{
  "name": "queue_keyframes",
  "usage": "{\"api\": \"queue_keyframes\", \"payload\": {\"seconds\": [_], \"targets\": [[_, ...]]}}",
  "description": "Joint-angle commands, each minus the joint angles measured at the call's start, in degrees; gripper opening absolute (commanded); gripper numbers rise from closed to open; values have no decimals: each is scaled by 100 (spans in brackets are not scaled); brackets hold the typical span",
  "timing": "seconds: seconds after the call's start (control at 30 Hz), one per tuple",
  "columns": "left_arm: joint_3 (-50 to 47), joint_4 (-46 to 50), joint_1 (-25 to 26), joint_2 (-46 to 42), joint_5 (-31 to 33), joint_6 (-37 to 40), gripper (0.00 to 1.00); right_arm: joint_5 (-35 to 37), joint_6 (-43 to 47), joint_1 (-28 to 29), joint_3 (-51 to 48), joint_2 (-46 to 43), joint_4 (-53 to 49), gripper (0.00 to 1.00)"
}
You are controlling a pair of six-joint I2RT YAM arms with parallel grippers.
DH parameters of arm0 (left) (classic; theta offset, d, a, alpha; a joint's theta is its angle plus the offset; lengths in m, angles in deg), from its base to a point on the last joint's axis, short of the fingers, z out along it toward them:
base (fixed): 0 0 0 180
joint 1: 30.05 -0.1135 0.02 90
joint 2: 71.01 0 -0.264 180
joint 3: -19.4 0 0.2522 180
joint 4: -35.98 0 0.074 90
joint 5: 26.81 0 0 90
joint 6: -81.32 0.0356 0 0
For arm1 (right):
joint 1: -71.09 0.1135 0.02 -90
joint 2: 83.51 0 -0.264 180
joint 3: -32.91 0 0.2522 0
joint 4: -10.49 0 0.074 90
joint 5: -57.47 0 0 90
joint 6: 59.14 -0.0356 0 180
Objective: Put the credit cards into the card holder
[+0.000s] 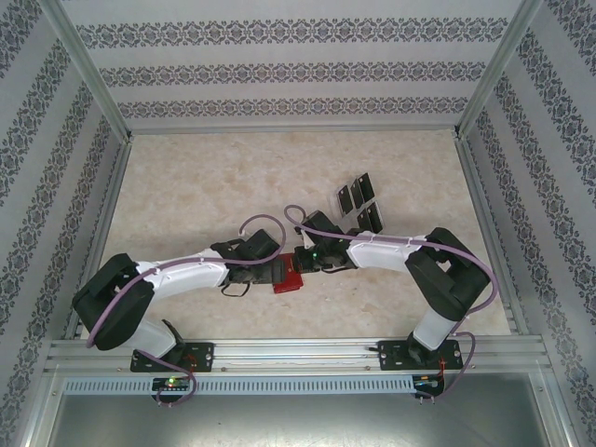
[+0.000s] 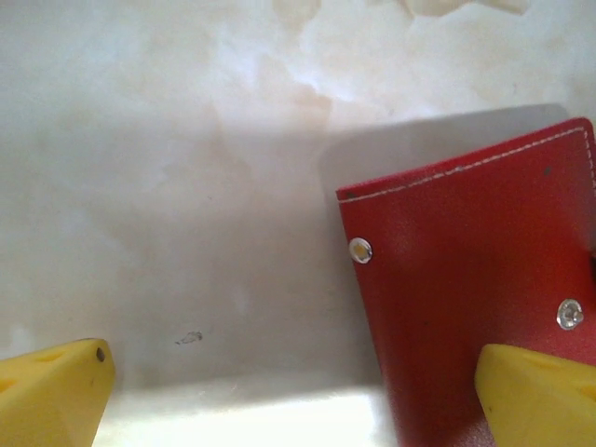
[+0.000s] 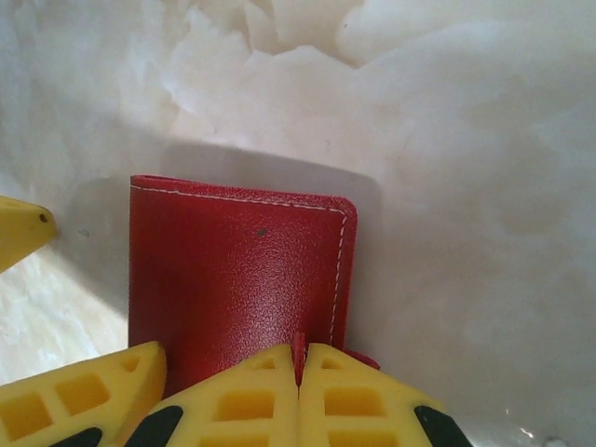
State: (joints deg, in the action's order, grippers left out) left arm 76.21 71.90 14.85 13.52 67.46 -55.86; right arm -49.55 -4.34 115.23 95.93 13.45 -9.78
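Seen from above, the left end effector [image 1: 265, 270] sits just left of the red card holder [image 1: 287, 280] on the tabletop [image 1: 186, 186]. Its wrist view shows the jaws spread wide, one fingertip [image 2: 535, 396] over the leather. The right end effector [image 3: 300, 396] is clamped on the card holder's edge. From overhead, black credit cards [image 1: 358, 200] lie farther back to the right.

- left arm [image 1: 177, 275]: white-wrapped link between bulky black joints, lilac cable [image 1: 262, 218] looping alongside.
- right arm [image 1: 391, 251]: same white wrap, black joints, lilac cable.
- fingers [image 3: 247, 400]: yellow plastic wedges with rectangular recesses, black trim below.
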Motion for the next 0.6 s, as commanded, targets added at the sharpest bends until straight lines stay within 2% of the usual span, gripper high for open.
{"api": "queue_keyframes", "payload": {"seconds": [0.0, 0.4, 0.57], "targets": [[178, 448, -83, -14, 333, 144, 100, 26, -71, 64, -161, 52, -33, 0], [-19, -254, -158, 316, 208, 662, 100, 46, -14, 64, -94, -108, -192, 0], [-140, -213, -166, 404, 253, 605, 100, 209, 41, 40, 26, -446, -540, 22]]}}
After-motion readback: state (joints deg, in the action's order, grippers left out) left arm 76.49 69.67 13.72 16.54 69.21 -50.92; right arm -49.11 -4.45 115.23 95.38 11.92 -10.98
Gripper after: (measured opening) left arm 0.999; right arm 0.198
